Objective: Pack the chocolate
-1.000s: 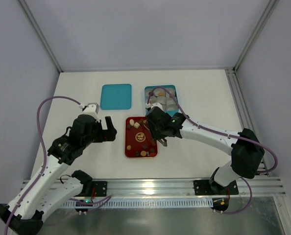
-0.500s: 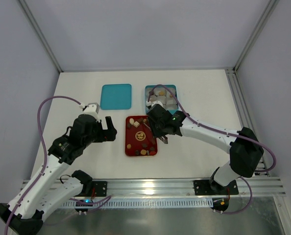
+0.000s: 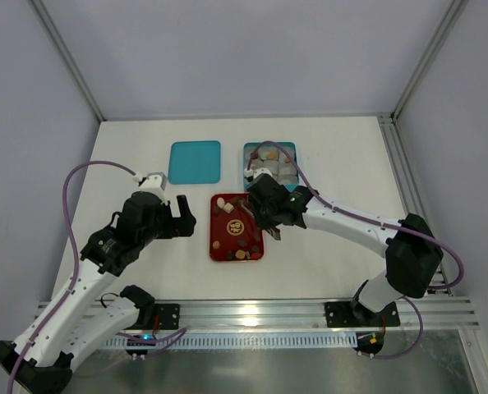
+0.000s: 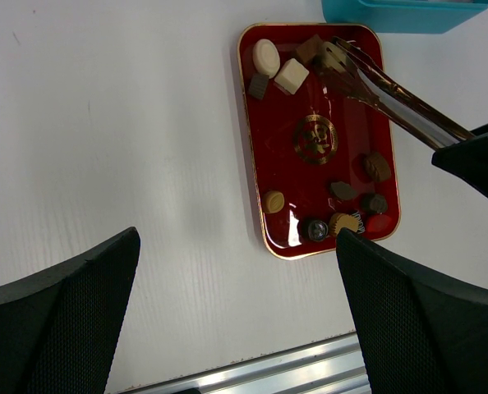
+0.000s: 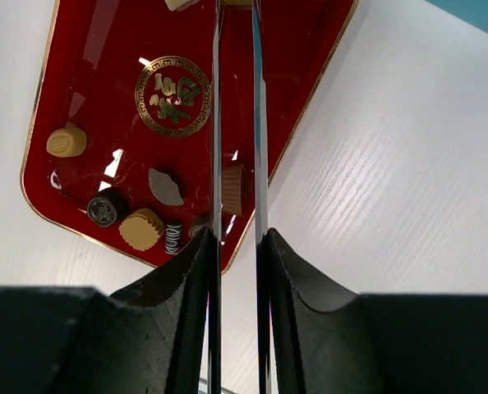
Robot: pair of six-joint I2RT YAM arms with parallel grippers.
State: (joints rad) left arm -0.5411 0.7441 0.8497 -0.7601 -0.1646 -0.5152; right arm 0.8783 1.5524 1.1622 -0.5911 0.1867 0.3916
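Right pincer (image 5: 234,242) gripping tongs (image 4: 392,98), shifted toward tray (image 4: 301,185) far end; left pincer (image 4: 237,238) open.

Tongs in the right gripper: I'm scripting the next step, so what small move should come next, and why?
Probably squeeze the tongs shut and lift slightly: their tips seem to straddle a light brown chocolate at the red tray's far end, and the teal box with paper cups lies just beyond.
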